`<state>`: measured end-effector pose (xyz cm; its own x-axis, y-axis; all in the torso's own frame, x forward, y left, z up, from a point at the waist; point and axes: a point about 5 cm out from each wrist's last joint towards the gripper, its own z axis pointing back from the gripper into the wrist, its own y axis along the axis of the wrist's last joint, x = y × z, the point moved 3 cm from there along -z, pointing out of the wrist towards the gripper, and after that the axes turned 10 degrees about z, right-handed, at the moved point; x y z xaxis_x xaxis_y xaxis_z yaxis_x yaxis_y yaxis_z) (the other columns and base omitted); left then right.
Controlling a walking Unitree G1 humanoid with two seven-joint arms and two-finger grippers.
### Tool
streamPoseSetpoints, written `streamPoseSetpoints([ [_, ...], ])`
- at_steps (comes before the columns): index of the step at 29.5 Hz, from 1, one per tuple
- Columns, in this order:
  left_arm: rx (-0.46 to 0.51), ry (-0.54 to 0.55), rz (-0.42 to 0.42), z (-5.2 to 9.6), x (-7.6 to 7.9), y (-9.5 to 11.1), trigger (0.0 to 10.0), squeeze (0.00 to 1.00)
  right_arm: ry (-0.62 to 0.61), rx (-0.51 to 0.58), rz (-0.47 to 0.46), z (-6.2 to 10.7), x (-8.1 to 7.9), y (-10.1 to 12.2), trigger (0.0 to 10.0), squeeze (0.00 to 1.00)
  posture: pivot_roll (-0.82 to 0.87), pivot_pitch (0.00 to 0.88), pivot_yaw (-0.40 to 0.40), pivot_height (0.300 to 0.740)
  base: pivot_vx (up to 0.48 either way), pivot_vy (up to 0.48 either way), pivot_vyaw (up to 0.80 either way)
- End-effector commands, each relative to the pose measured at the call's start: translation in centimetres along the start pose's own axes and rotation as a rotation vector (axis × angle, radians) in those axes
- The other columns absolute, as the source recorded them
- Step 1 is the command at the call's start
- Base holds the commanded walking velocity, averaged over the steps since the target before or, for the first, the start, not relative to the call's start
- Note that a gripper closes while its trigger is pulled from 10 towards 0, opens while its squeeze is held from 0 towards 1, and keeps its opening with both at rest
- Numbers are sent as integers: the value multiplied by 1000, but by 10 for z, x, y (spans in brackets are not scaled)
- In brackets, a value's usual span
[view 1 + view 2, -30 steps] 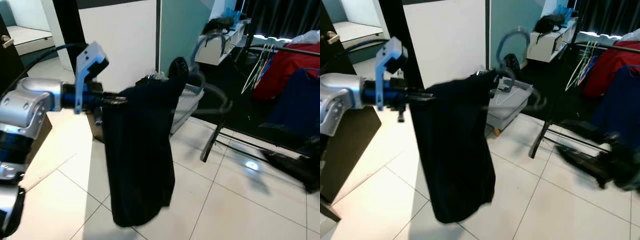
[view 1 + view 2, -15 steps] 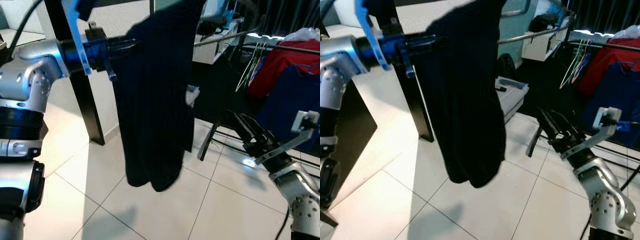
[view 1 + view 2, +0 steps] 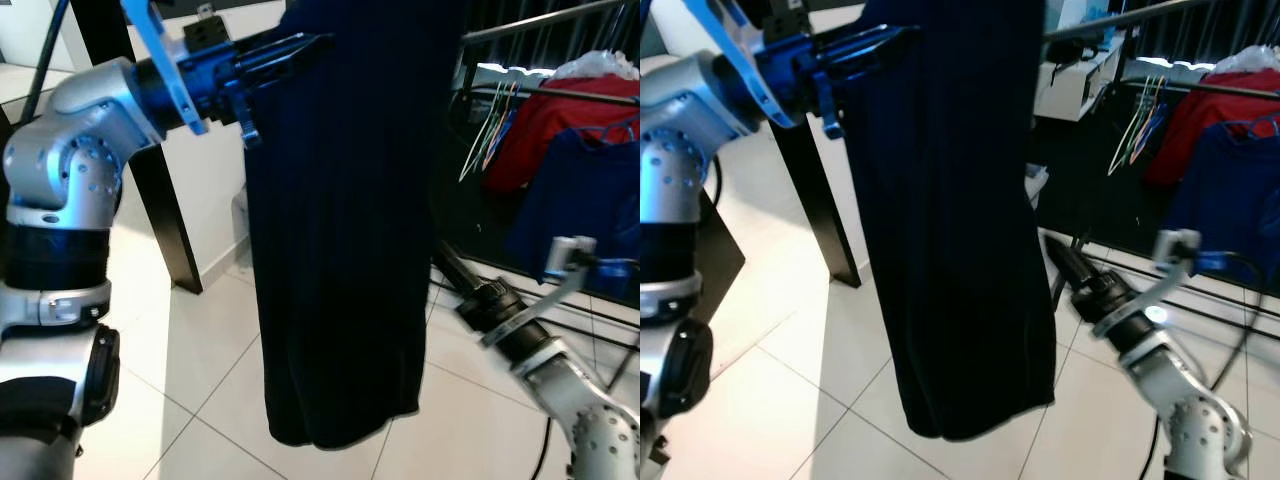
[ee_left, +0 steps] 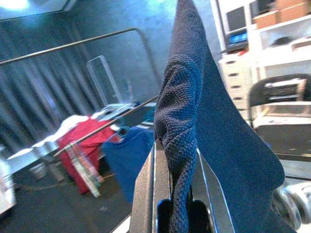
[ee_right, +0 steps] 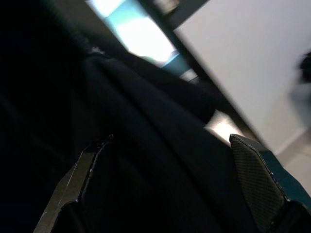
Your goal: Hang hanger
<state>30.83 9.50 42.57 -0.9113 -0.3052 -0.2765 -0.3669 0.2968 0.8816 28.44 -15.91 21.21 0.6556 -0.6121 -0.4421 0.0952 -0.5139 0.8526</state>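
White tile floor (image 3: 180, 400); left tool (image 4: 176, 194) clamped on dark garment (image 3: 340, 250), right tool (image 5: 170, 184) apart nr it.

A white tiled floor (image 3: 190, 400) lay below, and a black post (image 3: 135, 150) stood against a white wall panel (image 3: 215, 180) on the left. On the right, a metal clothes rail (image 3: 545, 20) crossed in front of dark curtains (image 4: 29, 92), with a red garment (image 3: 560, 115) and a blue garment (image 3: 570, 210) hanging close together beside a bunch of thin coloured hangers (image 3: 485, 125). Farther back a white shelf unit (image 3: 1080, 75) stood near a teal wall (image 3: 1070, 12).
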Motion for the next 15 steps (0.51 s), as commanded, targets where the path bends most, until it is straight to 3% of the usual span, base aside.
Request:
streamPoseSetpoints([
  [1, 16, -4, 4, 0, 3, 0, 10000, 0, 46, -35, -3, -1, -9, -5, 10000, 0, -63, 0, 14, 740, 0, 0, 0],
  [5, 11, -10, 16, -2, 7, -7, 10000, 0, 124, -56, 17, -4, -24, -6, 10000, 0, -67, 0, 13, 740, 0, 0, 0],
  [15, 2, 7, 37, 0, 8, -15, 10000, 0, 123, -86, 42, -1, -29, -5, 10000, 0, -77, 0, 20, 740, 0, 0, 0],
])
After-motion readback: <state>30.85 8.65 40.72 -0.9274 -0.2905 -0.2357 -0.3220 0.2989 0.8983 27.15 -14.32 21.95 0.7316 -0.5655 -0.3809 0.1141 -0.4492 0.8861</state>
